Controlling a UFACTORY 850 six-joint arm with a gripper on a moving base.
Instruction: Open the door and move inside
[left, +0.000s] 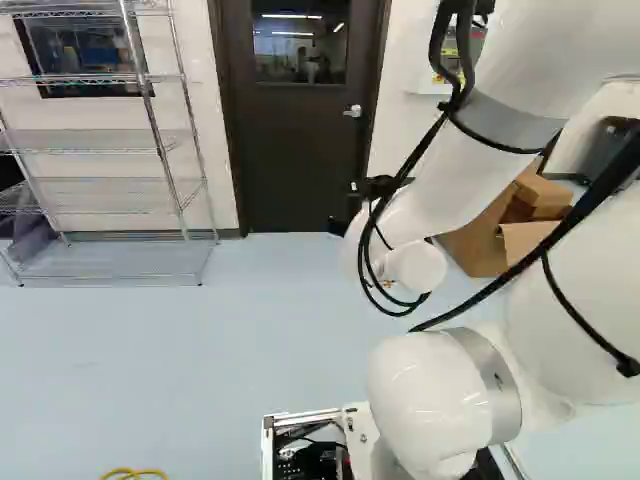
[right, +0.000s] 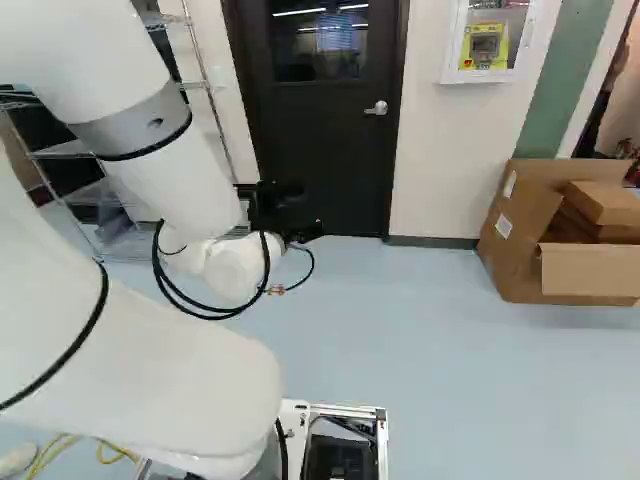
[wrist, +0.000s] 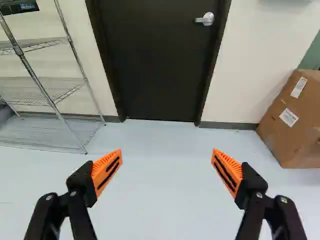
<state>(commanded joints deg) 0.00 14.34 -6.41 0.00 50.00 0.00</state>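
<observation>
The black gripper (right: 285, 212) hangs in front of the door in the right base view, partly hidden by the arm's wrist. In the wrist view the gripper (wrist: 167, 162) stands open, its orange pads wide apart with only floor behind them. Ahead of it is the dark door (wrist: 155, 60), closed in its frame, with a silver lever handle (wrist: 205, 19) near one edge. The handle (right: 377, 108) also shows in the right base view, apart from the gripper. The door (left: 300, 150) has a window in its upper part.
Wire shelving (left: 110, 140) stands along the wall left of the door. To the door's right are an opened cardboard box (right: 530, 230) and a white wall cabinet (right: 488, 40) with a yellow device. A yellow cable (left: 133, 473) lies on the floor near the base.
</observation>
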